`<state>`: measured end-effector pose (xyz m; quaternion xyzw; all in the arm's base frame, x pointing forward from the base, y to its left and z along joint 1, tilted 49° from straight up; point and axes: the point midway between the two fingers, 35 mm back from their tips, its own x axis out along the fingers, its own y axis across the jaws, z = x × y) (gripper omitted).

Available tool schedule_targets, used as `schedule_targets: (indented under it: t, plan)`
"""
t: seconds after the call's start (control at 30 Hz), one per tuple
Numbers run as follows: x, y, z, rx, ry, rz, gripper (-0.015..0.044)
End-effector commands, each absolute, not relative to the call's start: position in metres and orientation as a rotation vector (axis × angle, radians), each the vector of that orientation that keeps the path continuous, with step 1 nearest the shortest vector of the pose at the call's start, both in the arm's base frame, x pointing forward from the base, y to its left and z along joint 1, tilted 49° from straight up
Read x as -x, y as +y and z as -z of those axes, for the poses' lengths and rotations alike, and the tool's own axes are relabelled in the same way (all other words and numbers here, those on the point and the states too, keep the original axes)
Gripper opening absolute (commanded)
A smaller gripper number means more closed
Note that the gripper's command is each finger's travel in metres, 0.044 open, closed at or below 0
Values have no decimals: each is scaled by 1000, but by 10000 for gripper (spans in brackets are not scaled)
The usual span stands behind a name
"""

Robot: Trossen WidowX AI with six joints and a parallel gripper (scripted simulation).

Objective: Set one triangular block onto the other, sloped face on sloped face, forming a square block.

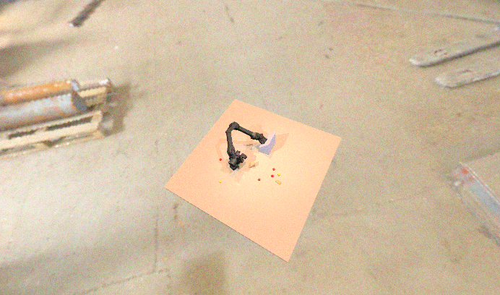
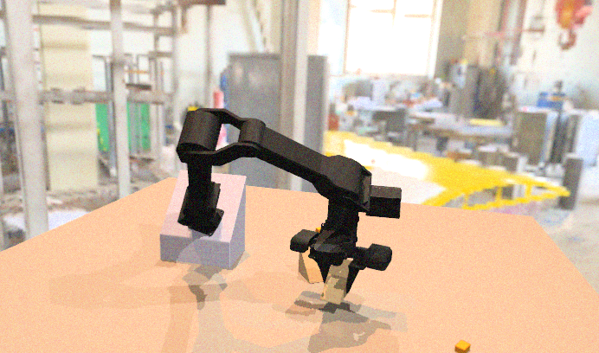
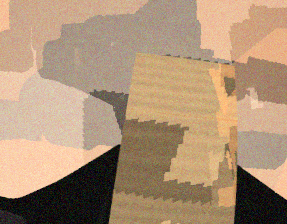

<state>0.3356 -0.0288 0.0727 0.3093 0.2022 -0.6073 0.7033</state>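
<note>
My gripper (image 1: 234, 167) (image 2: 336, 285) (image 3: 171, 160) is shut on a tan, wood-coloured triangular block (image 2: 335, 289) (image 3: 169, 100), with one finger on each side of it. The held block is low over the table (image 1: 266, 220) (image 2: 490, 272); its lower end is close to the surface, and I cannot tell the exact gap. In the top view the hand hides it. The other triangular block (image 1: 252, 165) (image 2: 309, 268) rests on the table beside the hand, apart from the held one in the top view. In the exterior view the gripper partly covers it.
A large lavender wedge (image 1: 267, 148) (image 2: 234, 188) stands by the arm's base end. Small red cubes (image 1: 272, 176) (image 1: 259, 179) (image 1: 220, 159) and yellow ones (image 1: 279, 174) (image 1: 220, 181) are scattered about. An orange oblong piece (image 1: 278, 181) lies near them. The exterior view shows an orange cube (image 2: 462, 346).
</note>
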Motion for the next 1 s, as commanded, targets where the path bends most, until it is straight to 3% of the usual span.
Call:
schedule_targets:
  t: [0.0,0.43,0.97]
  plan:
    - [-336,-32,-68,-682,456,1351,0]
    - [-339,-44,-58,-679,458,1354,0]
    - [-339,-44,-60,-683,453,1358,420]
